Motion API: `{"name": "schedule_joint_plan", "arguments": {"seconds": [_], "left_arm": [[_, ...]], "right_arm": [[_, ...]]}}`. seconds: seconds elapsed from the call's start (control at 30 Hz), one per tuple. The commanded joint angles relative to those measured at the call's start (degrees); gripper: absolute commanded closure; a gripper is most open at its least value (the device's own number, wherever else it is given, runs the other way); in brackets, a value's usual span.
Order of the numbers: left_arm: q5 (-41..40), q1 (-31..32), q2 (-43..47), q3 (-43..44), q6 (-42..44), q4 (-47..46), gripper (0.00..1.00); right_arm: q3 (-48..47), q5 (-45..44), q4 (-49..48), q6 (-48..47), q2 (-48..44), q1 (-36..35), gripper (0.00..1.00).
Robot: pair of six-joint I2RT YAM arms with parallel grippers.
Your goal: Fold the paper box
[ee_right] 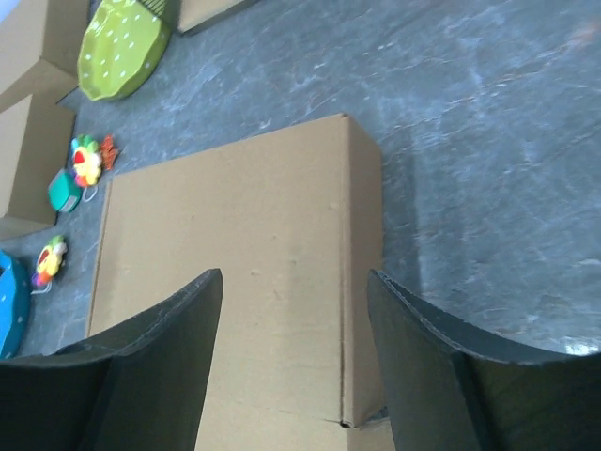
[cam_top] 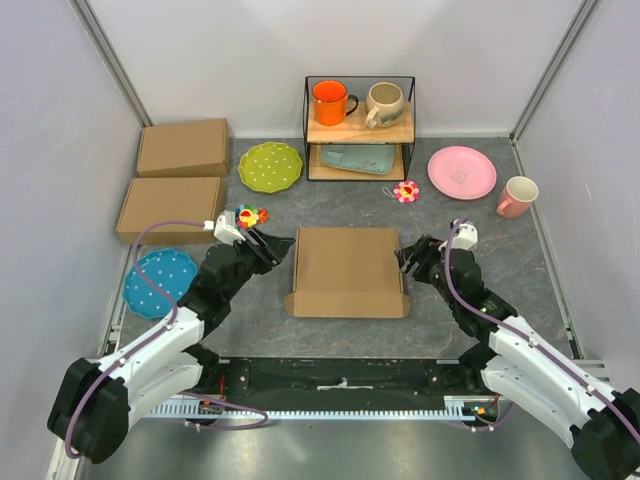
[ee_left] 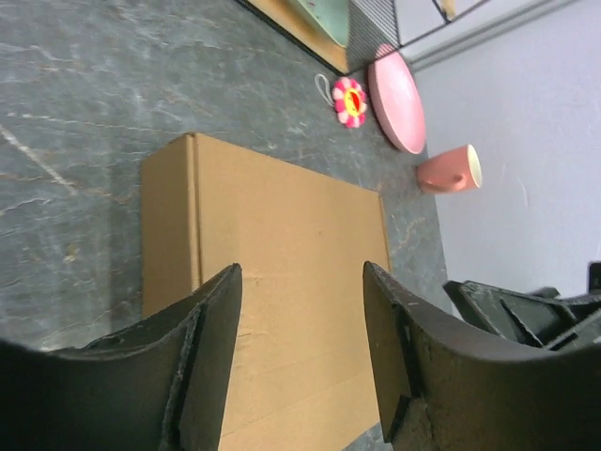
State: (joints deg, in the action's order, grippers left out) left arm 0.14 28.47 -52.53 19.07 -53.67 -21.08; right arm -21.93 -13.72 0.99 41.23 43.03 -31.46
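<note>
The paper box point(cam_top: 347, 268) lies closed as a shallow brown cardboard mailer in the middle of the table, with a flap edge sticking out along its near side. It fills the left wrist view point(ee_left: 282, 272) and the right wrist view point(ee_right: 235, 272). My left gripper point(cam_top: 272, 247) is open and empty just beside the box's left edge. My right gripper point(cam_top: 412, 256) is open and empty just beside the box's right edge. In both wrist views the jaws stand wide apart above the box lid, holding nothing.
Two ready-made brown boxes point(cam_top: 175, 180) sit at the back left. A green plate point(cam_top: 270, 165), a blue plate point(cam_top: 160, 280), a pink plate point(cam_top: 461, 172), a pink mug point(cam_top: 517, 196), flower toys point(cam_top: 406, 191) and a wire shelf with mugs point(cam_top: 358, 125) ring the work area.
</note>
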Motion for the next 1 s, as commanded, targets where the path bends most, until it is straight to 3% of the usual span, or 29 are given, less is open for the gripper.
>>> {"name": "schedule_joint_plan", "arguments": {"seconds": [0.0, 0.07, 0.1, 0.2, 0.3, 0.43, 0.6, 0.97], "left_arm": [[-5.7, -1.0, 1.6, 0.4, 1.6, 8.9, 0.42], [-7.4, -2.1, 1.4, -0.2, 0.2, 11.9, 0.51], [-7.8, -2.6, 1.3, -1.1, -0.3, 13.1, 0.55], [-5.8, -4.3, 1.3, -4.7, -0.9, 7.2, 0.73], [-3.1, -4.7, 0.5, -6.8, -1.4, 1.8, 0.84], [-0.4, -4.7, -3.5, -5.2, -0.5, -0.8, 0.98], [4.7, -4.7, -9.4, -5.4, -1.4, -4.8, 0.98], [6.5, -4.6, -11.2, -6.3, -1.8, -7.3, 0.98]], "right_arm": [[-1.8, -4.6, 6.2, -2.7, -1.6, 2.2, 0.33], [-0.7, -4.0, 6.8, -2.7, -1.3, 4.1, 0.51], [-0.2, -2.1, 6.7, -2.6, -1.0, 4.7, 0.66], [1.1, 0.4, 5.3, -2.7, 0.2, 5.5, 0.86], [2.7, 2.3, 2.4, -2.8, 1.3, 5.5, 0.96], [4.7, 6.1, -0.6, -1.7, 4.1, 5.5, 1.0], [7.0, 8.9, -5.5, -0.4, 6.7, 5.6, 1.0], [9.9, 12.0, -8.6, 1.0, 6.7, 5.4, 1.0]]}}
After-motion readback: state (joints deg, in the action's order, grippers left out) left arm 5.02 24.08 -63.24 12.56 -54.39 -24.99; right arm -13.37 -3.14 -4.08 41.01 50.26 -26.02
